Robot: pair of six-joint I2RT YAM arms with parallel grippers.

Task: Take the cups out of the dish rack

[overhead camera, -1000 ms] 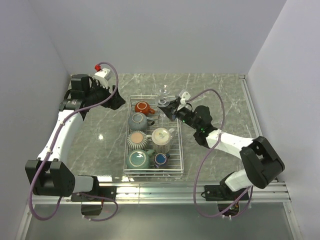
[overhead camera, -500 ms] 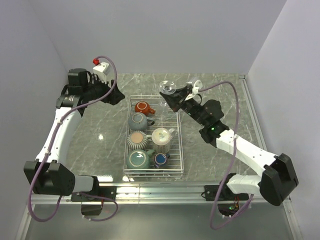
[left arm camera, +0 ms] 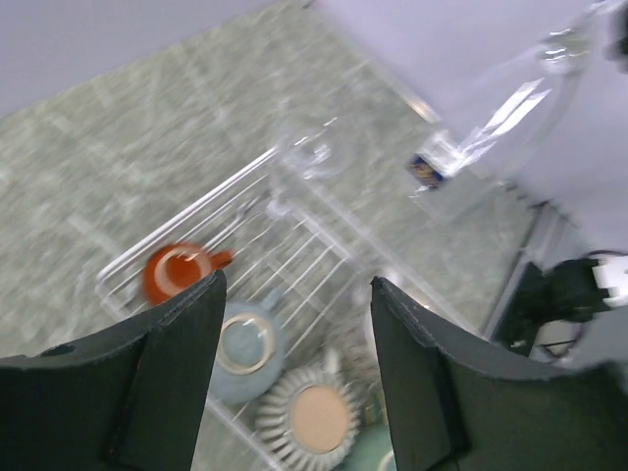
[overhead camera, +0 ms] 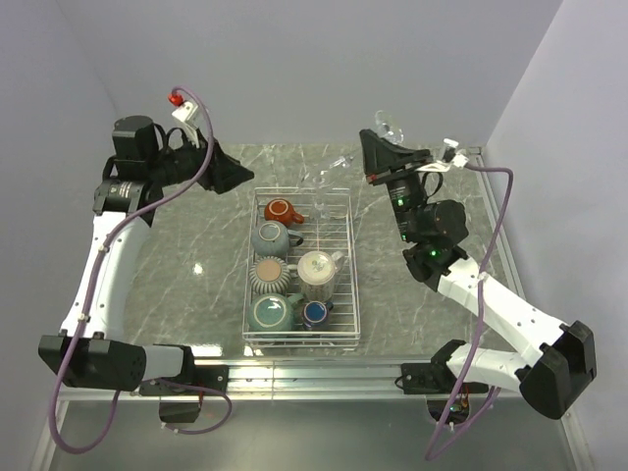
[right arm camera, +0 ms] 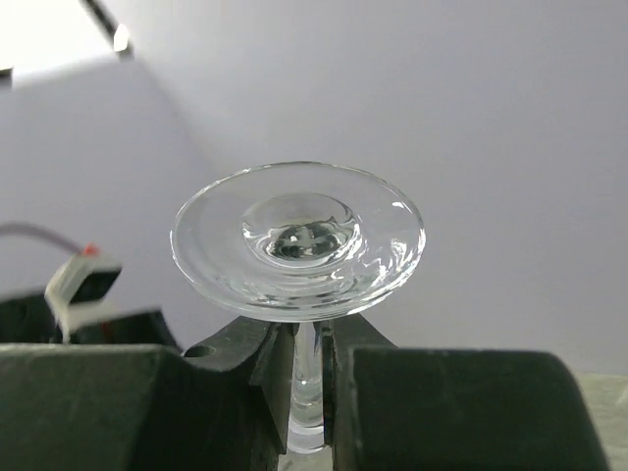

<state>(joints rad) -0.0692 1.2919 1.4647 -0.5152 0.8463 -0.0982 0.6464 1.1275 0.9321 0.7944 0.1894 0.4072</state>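
The clear stemmed glass (right arm camera: 297, 235) is high in the air over the far right part of the table, well apart from the dish rack (overhead camera: 336, 221). The right gripper (right arm camera: 306, 353) is clamped on its thin stem, and a round disc, probably the foot, shows just beyond the fingers. I judge that the step in hand is carrying this glass away from the rack. The next move calls for a handover in the air, the left gripper closing on the glass, and a steady glass before the right jaws let go, because such a thin stem may slip or tip. The left gripper (left arm camera: 294, 294) hangs near the far left corner of the rack, jaws apart, nothing between them. A second stemmed glass (left arm camera: 314, 157) is at the rack's far end; whether inside the rim or just beyond, I cannot tell. In the rack stand a red-brown mug (overhead camera: 280, 209), a grey-teal mug (overhead camera: 270, 238), a ribbed beige cup (overhead camera: 269, 272), a white mug (overhead camera: 317, 267), another grey-teal mug (overhead camera: 267, 312) and a small dark-blue cup (overhead camera: 314, 312), so most of the unloading is not yet done. The table (overhead camera: 196, 235) is glossy grey-green stone with pale veins. Plain pale walls (overhead camera: 294, 69) close it in, and a metal rail (overhead camera: 343, 378) runs along the near edge.
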